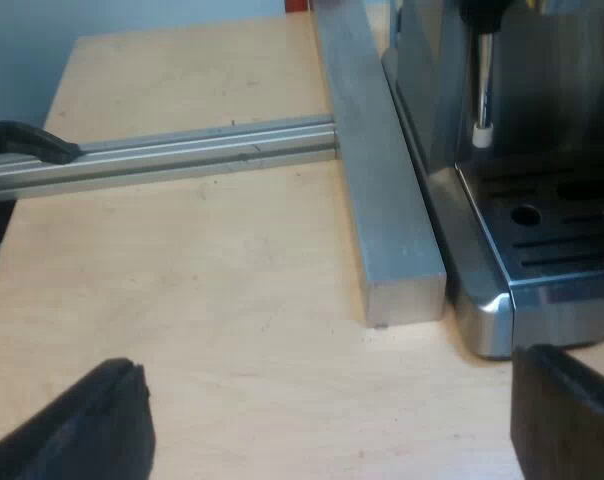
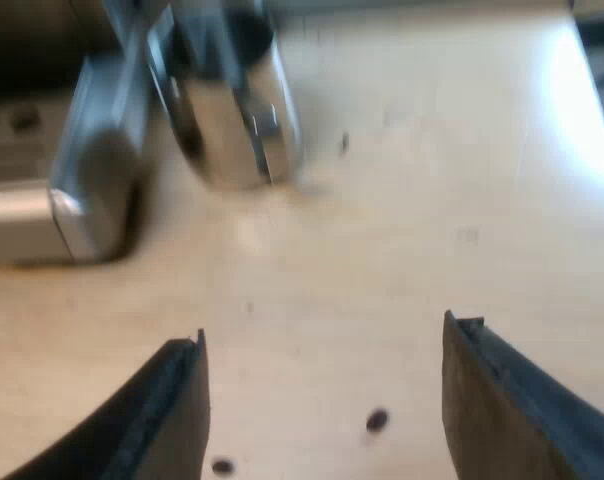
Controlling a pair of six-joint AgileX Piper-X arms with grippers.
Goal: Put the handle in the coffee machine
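Note:
A shiny metal holder (image 2: pixel 232 125) lies blurred on the wooden table, close beside the corner of the espresso machine (image 2: pixel 72 200). Something dark shows at its far end. My right gripper (image 2: pixel 325 335) hovers over bare table short of the holder, open, with nothing between its fingers. My left gripper (image 1: pixel 327 400) is open too, low over the table near the machine's drip tray (image 1: pixel 552 225). The steam wand (image 1: pixel 482 90) hangs above that tray.
A thick aluminium bar (image 1: pixel 382 190) runs along the machine's side, and a thinner rail (image 1: pixel 172 155) meets it at a right angle. A black curved part (image 1: pixel 27 140) rests on the rail's end. Two dark specks (image 2: pixel 377 420) lie on the wood near my right gripper.

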